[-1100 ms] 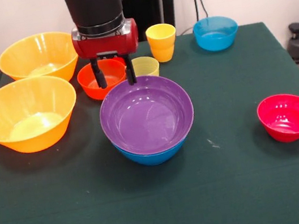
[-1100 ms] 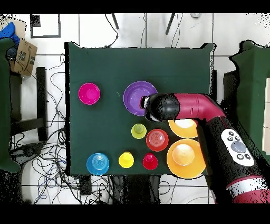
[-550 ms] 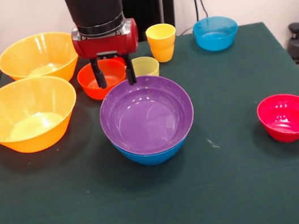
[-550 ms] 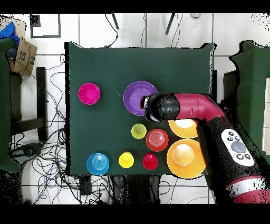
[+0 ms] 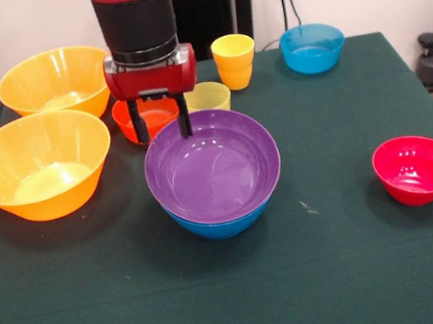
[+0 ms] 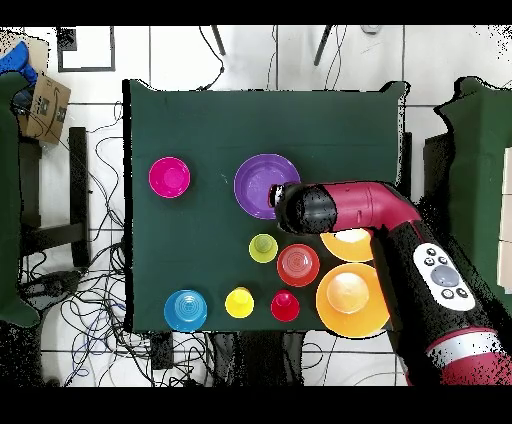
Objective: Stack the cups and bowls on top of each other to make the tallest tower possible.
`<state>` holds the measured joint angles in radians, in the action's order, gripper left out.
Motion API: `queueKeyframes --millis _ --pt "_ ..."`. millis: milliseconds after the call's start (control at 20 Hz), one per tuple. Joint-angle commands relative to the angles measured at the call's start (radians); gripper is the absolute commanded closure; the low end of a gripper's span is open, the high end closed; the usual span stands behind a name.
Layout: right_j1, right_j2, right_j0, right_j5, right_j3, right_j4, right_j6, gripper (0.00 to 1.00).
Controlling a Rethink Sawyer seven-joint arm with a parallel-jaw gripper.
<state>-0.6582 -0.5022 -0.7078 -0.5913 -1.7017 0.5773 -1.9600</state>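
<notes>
In the front view the gripper (image 5: 161, 126) hangs with its two dark fingers (image 5: 139, 123) spread apart and nothing between them. It stands over the far rim of the purple bowl (image 5: 212, 167), and against half a second ago it has come down a little, so that one finger now shows in front of the orange-red bowl and the other at the purple rim. The purple bowl sits nested in the blue bowl (image 5: 221, 226); these two make the tower so far. Judged from this, the purple bowl is placed and let go, and the open gripper is lowering toward its far rim. The pale yellow cup (image 5: 209, 95) is just behind the purple rim, the stacked orange-yellow cups (image 5: 234, 61) farther back, the light-blue bowl (image 5: 312, 47) at the far corner, the pink-red bowl (image 5: 417, 168) well apart on the cloth, and the two large yellow-orange bowls (image 5: 38, 165) to the side.

In the overhead view the arm's black wrist (image 6: 305, 208) covers about as much of the purple bowl (image 6: 262, 182) as before, having barely moved. The claw itself is hidden under the wrist. A red cup (image 6: 285, 306) stands near the table's edge.
</notes>
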Motion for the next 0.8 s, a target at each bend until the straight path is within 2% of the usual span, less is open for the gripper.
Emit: queueKeyframes --millis 50,300,800 --pt "0.06 0.044 0.017 0.074 -0.036 0.118 0.06 0.0" --pt "0.088 0.056 0.016 0.096 -0.035 0.136 0.045 0.0" --pt "0.052 0.068 0.015 0.081 -0.055 0.146 0.047 0.0"
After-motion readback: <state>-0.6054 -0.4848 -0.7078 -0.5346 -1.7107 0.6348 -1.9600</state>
